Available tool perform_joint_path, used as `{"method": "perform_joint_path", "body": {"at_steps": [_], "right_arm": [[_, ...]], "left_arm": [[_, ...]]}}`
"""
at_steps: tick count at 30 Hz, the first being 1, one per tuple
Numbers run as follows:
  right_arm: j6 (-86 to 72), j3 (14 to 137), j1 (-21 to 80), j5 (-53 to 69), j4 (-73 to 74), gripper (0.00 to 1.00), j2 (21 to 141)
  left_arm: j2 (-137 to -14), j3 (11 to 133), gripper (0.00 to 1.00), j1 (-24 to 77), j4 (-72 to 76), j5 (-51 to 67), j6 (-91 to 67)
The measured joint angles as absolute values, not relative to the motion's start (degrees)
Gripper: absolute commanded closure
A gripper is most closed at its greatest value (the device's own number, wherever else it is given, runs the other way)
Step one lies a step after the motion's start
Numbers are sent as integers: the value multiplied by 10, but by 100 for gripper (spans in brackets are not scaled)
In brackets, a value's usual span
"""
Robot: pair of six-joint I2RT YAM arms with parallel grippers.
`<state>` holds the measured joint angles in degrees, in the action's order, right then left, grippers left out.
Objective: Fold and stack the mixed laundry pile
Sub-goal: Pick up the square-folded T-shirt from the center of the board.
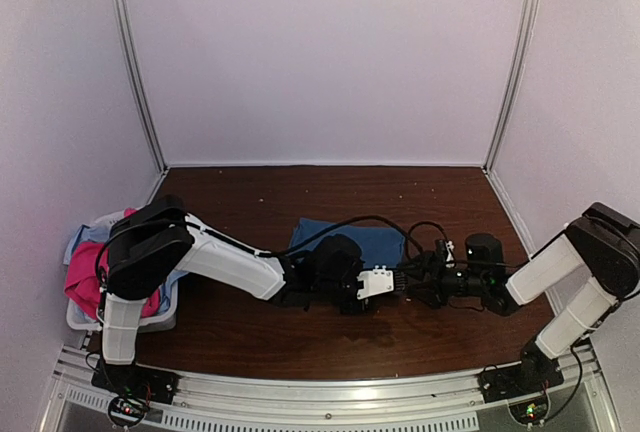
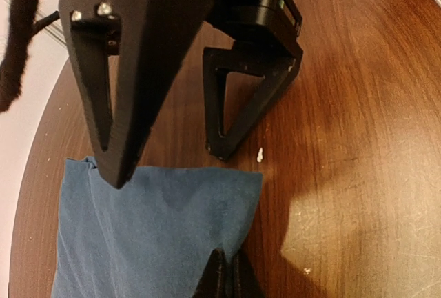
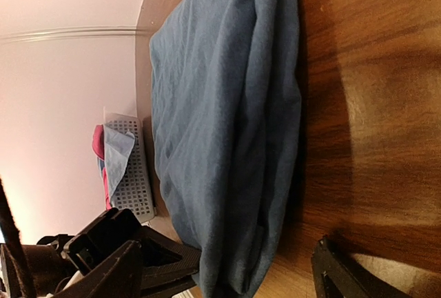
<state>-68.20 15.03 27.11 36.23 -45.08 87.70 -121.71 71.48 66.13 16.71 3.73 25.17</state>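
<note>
Blue T-shirt (image 1: 350,240) lying folded on the bench (image 1: 300,342).
The right hand (image 3: 227,270) is being held spread beside it, its edge being pinched by the left hand.

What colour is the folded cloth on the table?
Dark blue T-shirt, plain; clearest in the right wrist view.

Both tools, the left tool (image 1: 392,282) and right tool (image 1: 418,274), crowd tip to tip at mid-surface, blocking the near side of the folded blue T-shirt (image 1: 352,242). Bare surface (image 1: 300,192) lies open behind it. The basket (image 1: 88,320) walls the left edge.

Blue T-shirt (image 1: 372,242); magenta shirt (image 1: 88,282), seemingly pale-blue cloth (image 3: 117,151); white basket (image 3: 135,174); dark-brown table (image 1: 250,332).
</note>
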Motion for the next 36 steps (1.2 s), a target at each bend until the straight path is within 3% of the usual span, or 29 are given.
{"method": "perform_joint_path", "body": {"at_steps": [15,24,32,34,36], "right_arm": [[-781,181,299,364,-653,40,1050],[-800,213,298,365,-677,52,1095],[-783,243,295,361,-652,78,1108],[-773,251,293,362,-637,88,1108],[-764,257,291,367,-616,100,1107]], "left_arm": [[-1217,714,100,667,182,39,248],[-1214,705,100,670,196,41,250],[-1214,705,100,671,196,40,258],[-1214,705,92,672,195,38,261],[-1211,705,72,673,192,33,262]]}}
